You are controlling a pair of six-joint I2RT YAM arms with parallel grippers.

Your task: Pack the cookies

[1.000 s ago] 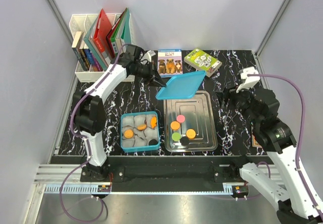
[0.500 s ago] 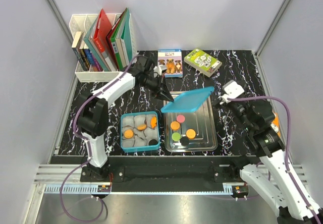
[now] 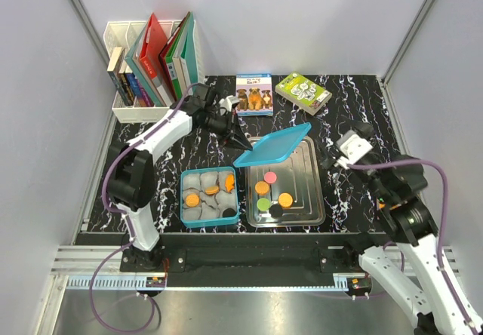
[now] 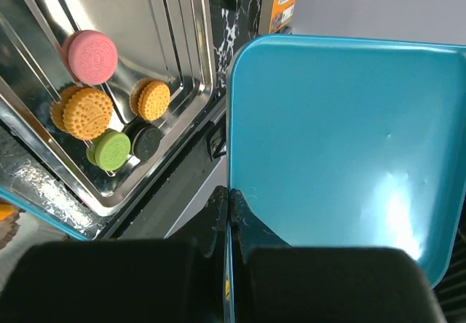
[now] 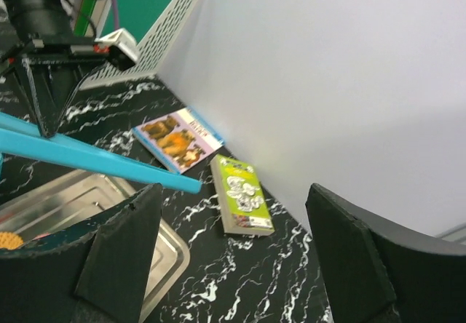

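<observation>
1. Left jaws clamp the teal lid (image 3: pixel 273 145) by one edge — it hangs tilted above the tray (image 3: pixel 302 173).
2. Right jaws gape wide, holding nothing, over the bench (image 3: pixel 355 101).
3. Cookies (image 3: pixel 285 199) — some lie in the tray, some in the box (image 3: pixel 183 199) among paper cups (image 3: pixel 195 180).

The left arm (image 3: pixel 162 127) reaches forward to the far-left corner of the metal tray (image 3: pixel 318 188). The left gripper (image 3: pixel 235 141) is clamped on the edge of the teal lid (image 3: pixel 275 145). The right arm (image 3: pixel 404 192) is folded just right of the tray, and the right gripper (image 5: pixel 233 189) has its jaws spread wide, holding nothing.
</observation>
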